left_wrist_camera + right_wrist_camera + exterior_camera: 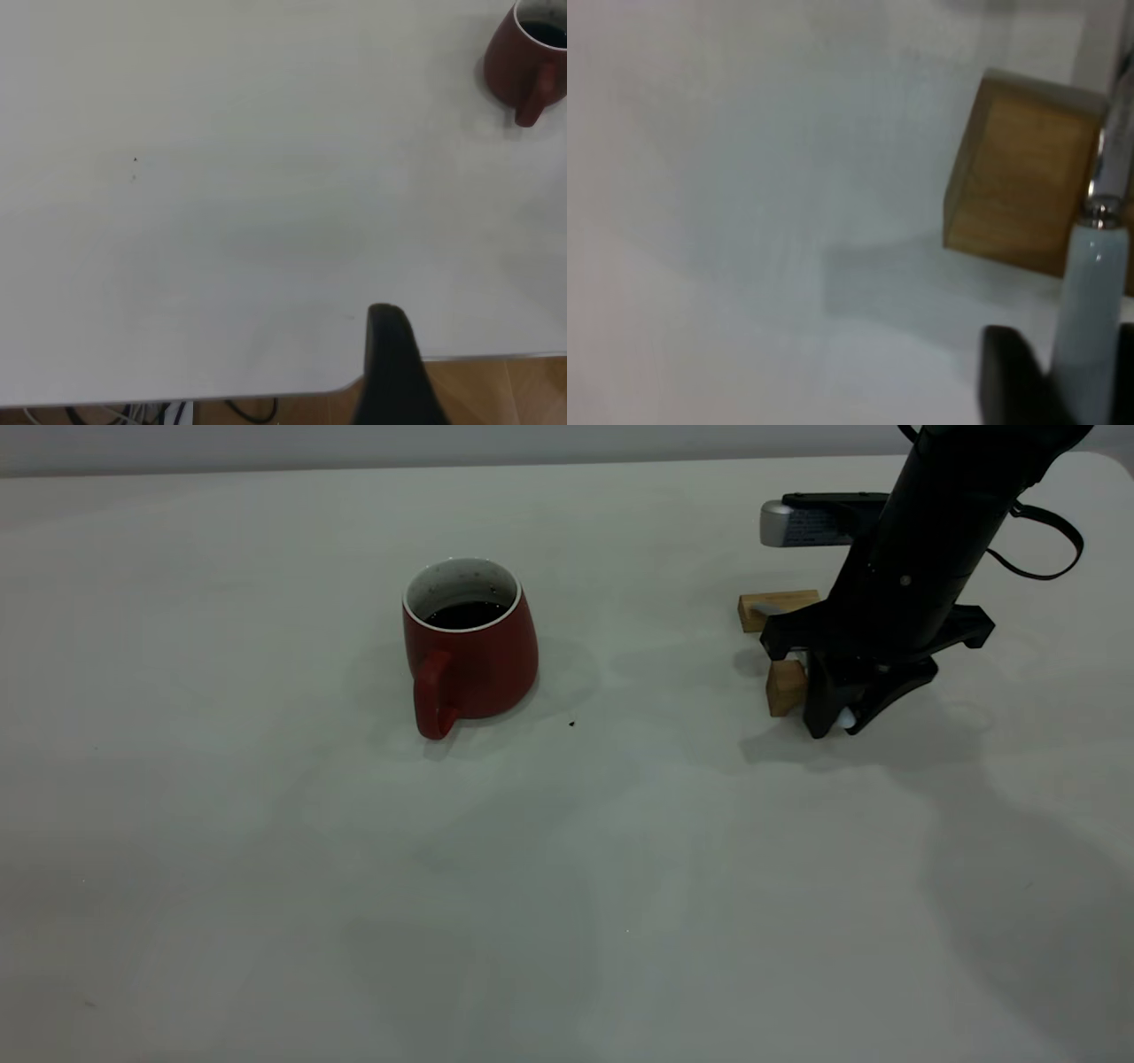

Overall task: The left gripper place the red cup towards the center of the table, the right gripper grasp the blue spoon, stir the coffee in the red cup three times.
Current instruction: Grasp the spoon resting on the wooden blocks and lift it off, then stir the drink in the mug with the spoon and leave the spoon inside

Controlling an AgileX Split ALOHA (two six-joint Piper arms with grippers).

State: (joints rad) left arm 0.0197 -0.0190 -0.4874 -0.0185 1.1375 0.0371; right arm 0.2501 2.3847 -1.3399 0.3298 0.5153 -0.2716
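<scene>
The red cup (474,657) stands upright near the middle of the table (266,850), handle toward the camera, with dark coffee (466,614) inside. It also shows far off in the left wrist view as the red cup (521,62). My right gripper (837,724) is down at the table by two wooden blocks, shut on the blue spoon (1090,301). The spoon's pale handle sits between the black fingers (1010,381), and its metal neck runs up over a block. Of my left gripper only one finger (390,363) shows, over the table's edge and well away from the cup.
Two tan wooden blocks (778,608) (785,687) lie just left of the right gripper, one close up as a block (1023,186). A grey boxy attachment (802,522) sticks out from the right arm. The table edge (221,397) has cables below it.
</scene>
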